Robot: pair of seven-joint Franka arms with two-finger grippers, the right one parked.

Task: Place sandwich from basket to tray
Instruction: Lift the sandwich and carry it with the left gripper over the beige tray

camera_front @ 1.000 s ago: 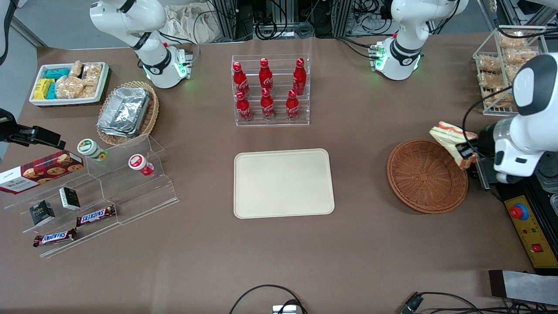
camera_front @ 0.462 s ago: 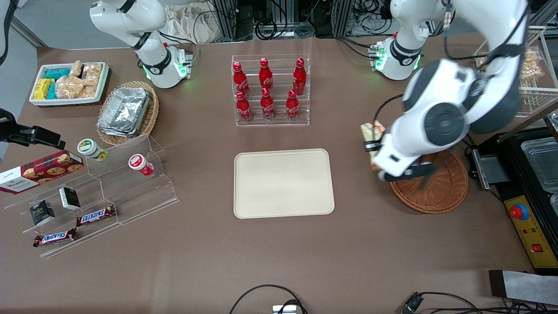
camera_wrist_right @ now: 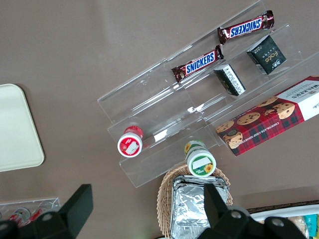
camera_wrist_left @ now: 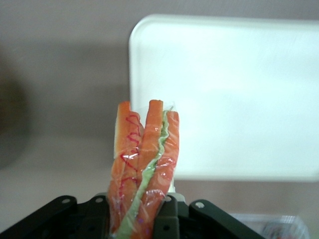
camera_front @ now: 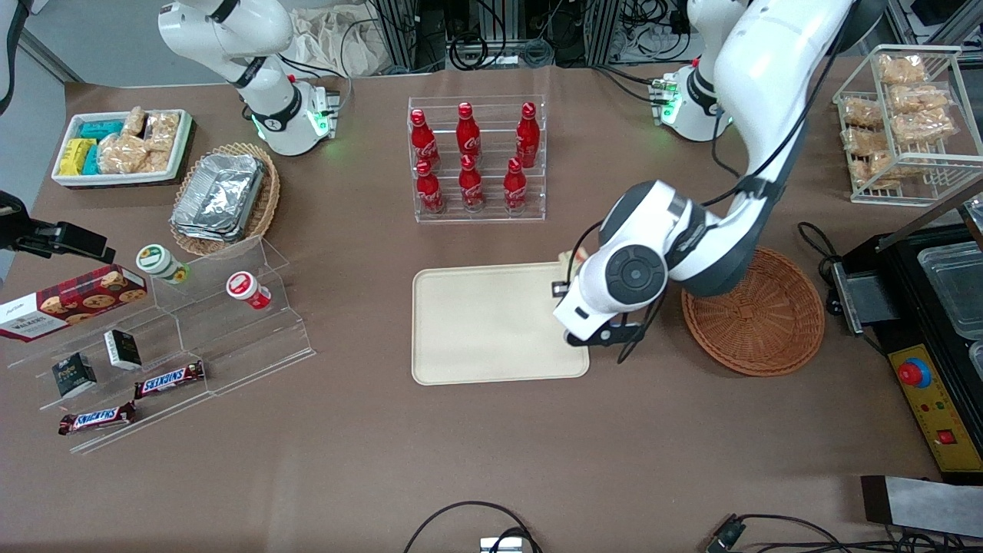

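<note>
My left gripper [camera_front: 567, 281] hangs over the cream-beige tray [camera_front: 491, 322] at its edge nearest the basket, mostly hidden under the arm's wrist. In the left wrist view the gripper [camera_wrist_left: 140, 215] is shut on the sandwich [camera_wrist_left: 142, 164], a plastic-wrapped wedge with orange and green filling on its cut edge, held above the table beside the tray's rim [camera_wrist_left: 133, 94]. Only a sliver of the sandwich [camera_front: 571, 256] shows in the front view. The round reddish-brown wicker basket [camera_front: 756, 315] stands empty beside the tray, toward the working arm's end.
A clear rack of red bottles [camera_front: 476, 157] stands farther from the front camera than the tray. A clear stepped stand [camera_front: 230, 322] with snacks, an oval wicker basket of foil containers [camera_front: 223, 196] and a white bin [camera_front: 123, 146] lie toward the parked arm's end. A wire rack [camera_front: 898, 123] stands near the working arm.
The left gripper has carried the sandwich from beside the basket's outer rim, across the basket, to the tray's near edge. The basket now shows empty.
</note>
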